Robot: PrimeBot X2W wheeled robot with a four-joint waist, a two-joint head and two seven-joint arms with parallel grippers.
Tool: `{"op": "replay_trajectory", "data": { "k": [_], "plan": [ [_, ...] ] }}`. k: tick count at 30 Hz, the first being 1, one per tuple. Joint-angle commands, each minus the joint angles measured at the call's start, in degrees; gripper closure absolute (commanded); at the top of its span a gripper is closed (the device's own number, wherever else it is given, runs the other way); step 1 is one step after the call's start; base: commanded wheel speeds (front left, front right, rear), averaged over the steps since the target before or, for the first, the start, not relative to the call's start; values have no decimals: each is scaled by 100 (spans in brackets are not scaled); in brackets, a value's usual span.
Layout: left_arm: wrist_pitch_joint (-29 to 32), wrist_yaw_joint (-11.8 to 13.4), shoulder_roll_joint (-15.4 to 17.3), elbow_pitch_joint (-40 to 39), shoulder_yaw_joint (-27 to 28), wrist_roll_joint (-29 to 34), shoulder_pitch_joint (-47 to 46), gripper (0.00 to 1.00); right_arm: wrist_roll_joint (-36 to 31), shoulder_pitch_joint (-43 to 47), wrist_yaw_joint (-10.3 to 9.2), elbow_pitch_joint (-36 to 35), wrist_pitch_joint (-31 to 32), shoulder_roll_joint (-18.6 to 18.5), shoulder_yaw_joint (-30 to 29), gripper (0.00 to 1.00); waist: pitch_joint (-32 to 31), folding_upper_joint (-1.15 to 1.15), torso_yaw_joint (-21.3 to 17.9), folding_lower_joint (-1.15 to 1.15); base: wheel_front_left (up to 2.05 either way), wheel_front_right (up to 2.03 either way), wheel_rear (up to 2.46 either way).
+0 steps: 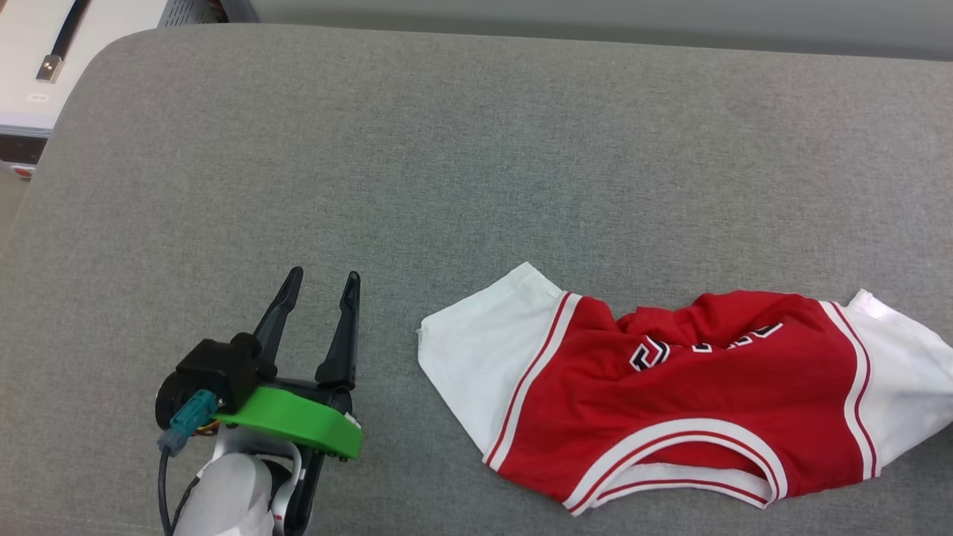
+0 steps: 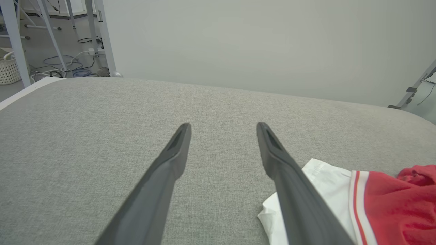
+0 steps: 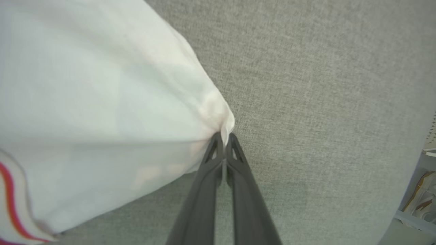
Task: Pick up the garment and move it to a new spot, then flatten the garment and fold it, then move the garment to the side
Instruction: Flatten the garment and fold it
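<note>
Pinching a sleeve corner of the one shirt [image 1: 670, 402], right gripper [image 3: 224, 136] clamped; left gripper [image 1: 325, 275] spread beside other sleeve, open cushion [image 1: 447, 149] left and ahead.

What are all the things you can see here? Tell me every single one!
shirt: one, red with white sleeves and striped trim, crumpled on the pad's near right part.
pad: one, grey, under the shirt.
wall: one, pale grey, behind the pad.
basket: one, white, on the floor, far left in the left wrist view.
cables: a few, blue, white and black, on the floor near the basket.
legs: several, grey metal, standing by the cables.
handle: one, black with a silver end, on a white top past the pad's far left corner.
left tool: one, dark, open, over bare pad left of the shirt.
right tool: one, dark, shut on the shirt's white sleeve.
</note>
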Motion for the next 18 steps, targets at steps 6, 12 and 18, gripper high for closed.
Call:
{"op": "replay_trajectory", "data": {
  "k": [6, 12, 18],
  "plan": [
    [-24, -17, 78, 106, 6, -17, -34, 0, -153, -165, -4, 331, -649, 241, 110, 0, -268, 0, -136, 0, 0, 0, 0],
    [-24, -17, 171, 249, -182, -102, 113, 0, 53, -198, -4, 5, -2010, 511, -185, 0, -769, 0, -344, 0, 0, 0, 0],
    [-24, -17, 100, 213, -224, -265, 251, 0, 228, 147, -4, -584, -3543, 1016, -567, 0, -1090, 0, -449, 0, 0, 0, 0]
  ]
}}
